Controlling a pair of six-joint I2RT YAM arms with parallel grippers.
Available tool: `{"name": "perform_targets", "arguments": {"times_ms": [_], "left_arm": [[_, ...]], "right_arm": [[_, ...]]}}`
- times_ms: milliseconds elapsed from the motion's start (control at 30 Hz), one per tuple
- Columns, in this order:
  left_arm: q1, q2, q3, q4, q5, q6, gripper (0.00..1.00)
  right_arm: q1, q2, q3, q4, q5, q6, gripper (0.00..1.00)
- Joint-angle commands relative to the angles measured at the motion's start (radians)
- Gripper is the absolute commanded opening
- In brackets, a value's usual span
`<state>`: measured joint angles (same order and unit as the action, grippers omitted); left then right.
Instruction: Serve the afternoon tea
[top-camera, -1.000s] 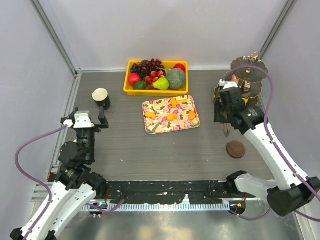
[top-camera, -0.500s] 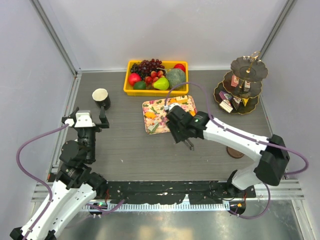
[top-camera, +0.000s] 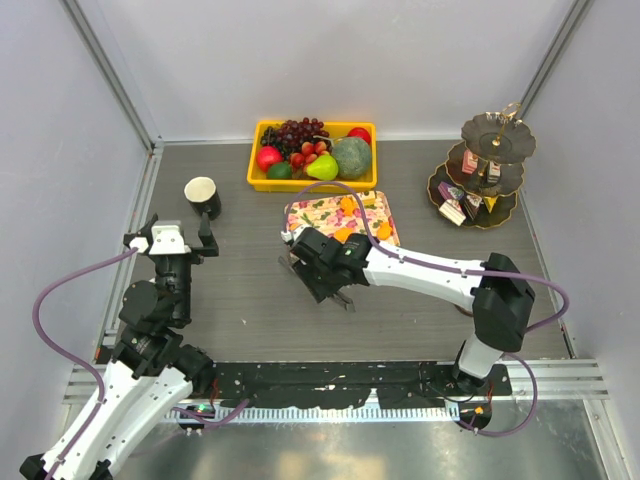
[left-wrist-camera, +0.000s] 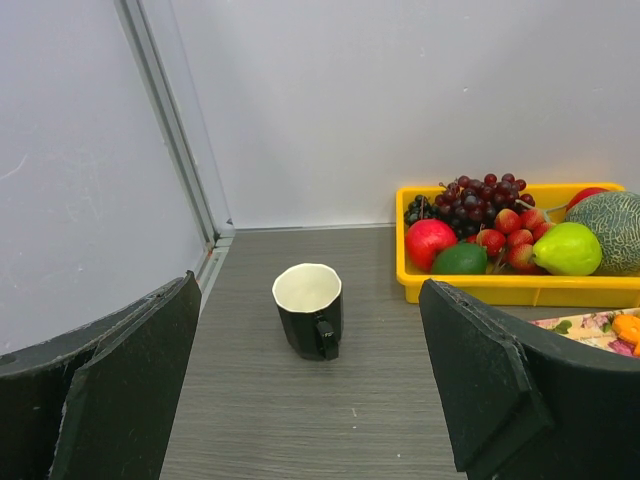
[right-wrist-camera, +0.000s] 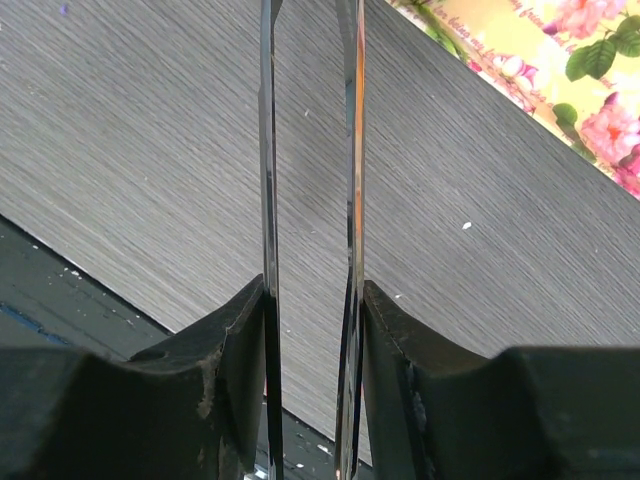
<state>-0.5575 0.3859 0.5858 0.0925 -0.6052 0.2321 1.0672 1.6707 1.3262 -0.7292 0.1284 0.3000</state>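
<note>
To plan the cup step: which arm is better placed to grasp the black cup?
Left. The open left gripper faces the black cup directly, nothing between; the right gripper hangs by the floral tray, farther off.

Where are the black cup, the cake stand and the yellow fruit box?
black cup (left-wrist-camera: 298, 335): left wrist view, on its dark side wall.
cake stand (top-camera: 480, 130): top view, on its top plate.
yellow fruit box (top-camera: 270, 184): top view, on its front wall.
</note>
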Motion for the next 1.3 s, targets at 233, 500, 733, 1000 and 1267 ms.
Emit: {"name": "perform_targets", "arguments": {"times_ms": [233,500,733,1000,1267], "left_arm": [[-0.005,0.002,0.016,0.026,0.002,-0.008,0.99],[-0.005,0.002,0.016,0.024,0.002,-0.010,0.99],[-0.005,0.004,0.019,0.024,0.002,-0.008,0.99],[-0.004,0.002,0.017,0.023,0.002,-0.008,0.99],[-0.005,0.001,0.019,0.023,0.002,-0.008,0.99]], "right_arm": [[-0.003,-0.017,0.010,-0.076,0.137,-0.036,0.43],[-0.024,-0.048,-0.021,-0.170,0.252,-0.062,0.44],[-0.035,-0.089,-0.053,-0.229,0.307,-0.068,0.44],[-0.038,-0.146,-0.047,-0.227,0.243,-0.093,0.47],[-0.058,-0.097,0.005,-0.197,0.264,-0.110,0.54]]}}
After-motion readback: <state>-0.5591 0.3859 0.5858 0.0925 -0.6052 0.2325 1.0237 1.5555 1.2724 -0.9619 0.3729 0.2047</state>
